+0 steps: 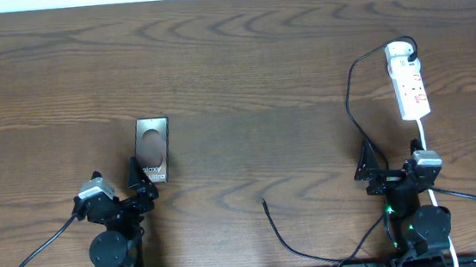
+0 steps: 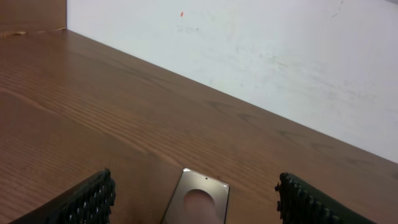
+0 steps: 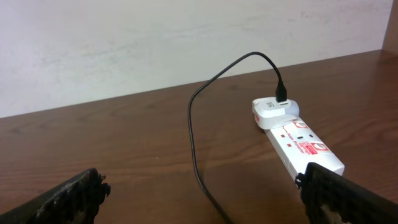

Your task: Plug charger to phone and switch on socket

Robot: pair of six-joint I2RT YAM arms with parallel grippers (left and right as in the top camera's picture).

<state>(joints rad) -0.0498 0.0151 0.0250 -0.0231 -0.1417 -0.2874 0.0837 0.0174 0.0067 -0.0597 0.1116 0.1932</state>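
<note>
The phone [image 1: 153, 148] lies flat left of centre, its glossy brownish face up; it also shows in the left wrist view [image 2: 198, 199] between my fingers. My left gripper [image 1: 141, 183] is open, just in front of the phone's near end. The white socket [image 1: 410, 79] with red markings lies at the far right, and shows in the right wrist view [image 3: 298, 140]. The thin black charger cable [image 1: 352, 106] runs from a white adapter on the socket's far end, past my right gripper, to its free plug tip [image 1: 264, 203] near the front middle. My right gripper [image 1: 376, 166] is open and empty.
A white wall [image 2: 249, 56] bounds the table's far edge. The socket's white lead [image 1: 427, 147] runs to the front beneath my right arm. Thicker black robot cables [image 1: 33, 255] lie at the front corners.
</note>
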